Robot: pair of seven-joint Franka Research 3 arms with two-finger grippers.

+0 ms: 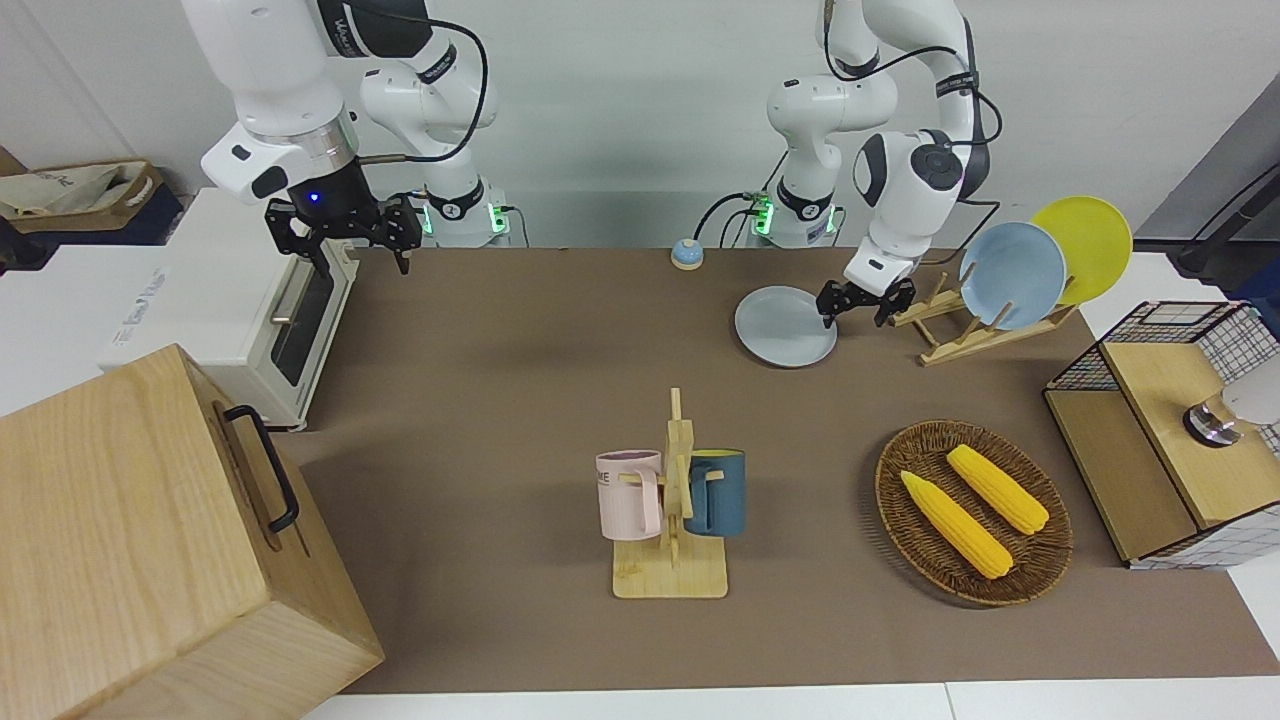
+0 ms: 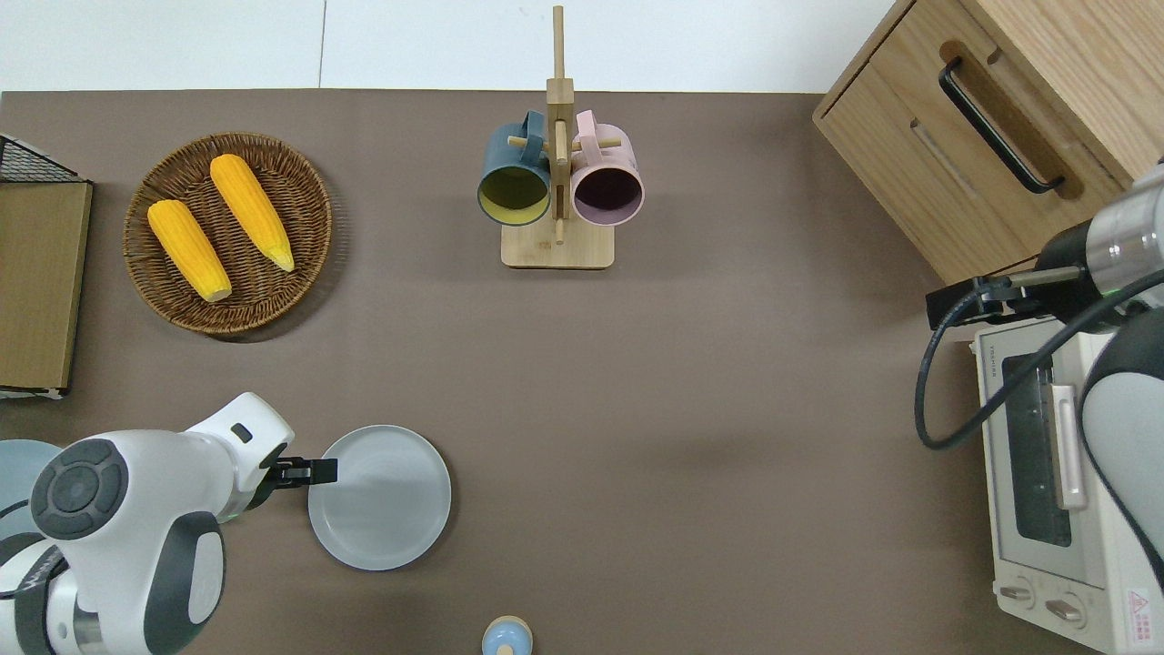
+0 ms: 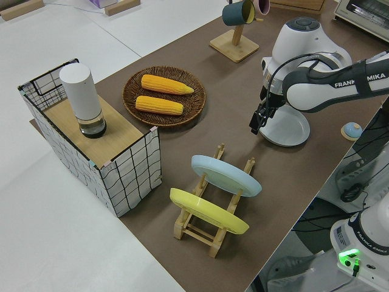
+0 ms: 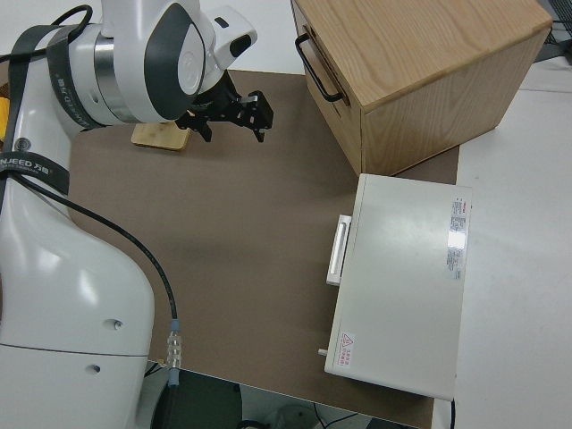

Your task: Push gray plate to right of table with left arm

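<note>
Overhead view shows the left gripper (image 2: 318,472) low at the rim of the gray plate (image 2: 380,498), on its left-arm side; its fingers are parted. Round, without a long axis, the plate lies flat on the worktop (image 2: 691,382), toward the left arm's end. The right arm is parked.

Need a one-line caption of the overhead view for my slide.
Left claw at the gray plate rim; right arm parked.

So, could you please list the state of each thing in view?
gray plate: flat on the table
left gripper: low at the plate's rim
right arm: parked
blue plate: upright in the wooden rack
yellow plate: upright in the rack
toaster oven: door shut
mugs: hung on their stand
</note>
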